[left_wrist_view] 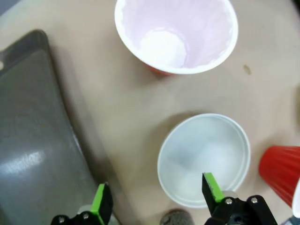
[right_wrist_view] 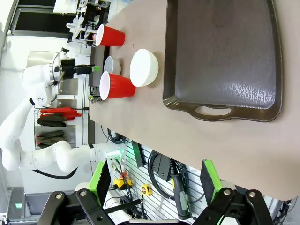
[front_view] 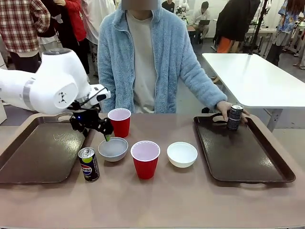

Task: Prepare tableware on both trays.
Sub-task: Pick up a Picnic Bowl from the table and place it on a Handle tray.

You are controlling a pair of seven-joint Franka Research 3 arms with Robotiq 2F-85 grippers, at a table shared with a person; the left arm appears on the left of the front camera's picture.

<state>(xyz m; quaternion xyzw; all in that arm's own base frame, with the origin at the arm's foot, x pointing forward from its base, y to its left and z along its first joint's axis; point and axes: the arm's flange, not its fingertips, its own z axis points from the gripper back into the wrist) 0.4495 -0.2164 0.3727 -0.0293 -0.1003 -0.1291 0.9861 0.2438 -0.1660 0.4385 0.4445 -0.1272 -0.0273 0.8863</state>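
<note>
My left gripper [front_view: 101,130] is open and hangs just above the greyish bowl [front_view: 113,149]. In the left wrist view the gripper [left_wrist_view: 157,197] straddles the rim of that bowl [left_wrist_view: 204,157], with one green pad inside and the other over the table. One red cup [front_view: 119,121] stands behind the bowl and another red cup [front_view: 145,159] to its right. The white bowl [front_view: 182,154] and the Pepsi can [front_view: 89,164] sit on the table. A person's hand holds the dark can [front_view: 234,117] upright on the right tray [front_view: 243,152]. The left tray [front_view: 38,152] is bare. My right gripper [right_wrist_view: 154,180] is open, off the table's near edge.
The person stands at the far side, one hand [front_view: 223,109] reaching onto the right tray's far corner. A white table [front_view: 257,78] stands behind at the right. Cables and tools [right_wrist_view: 154,178] hang below the table edge in the right wrist view.
</note>
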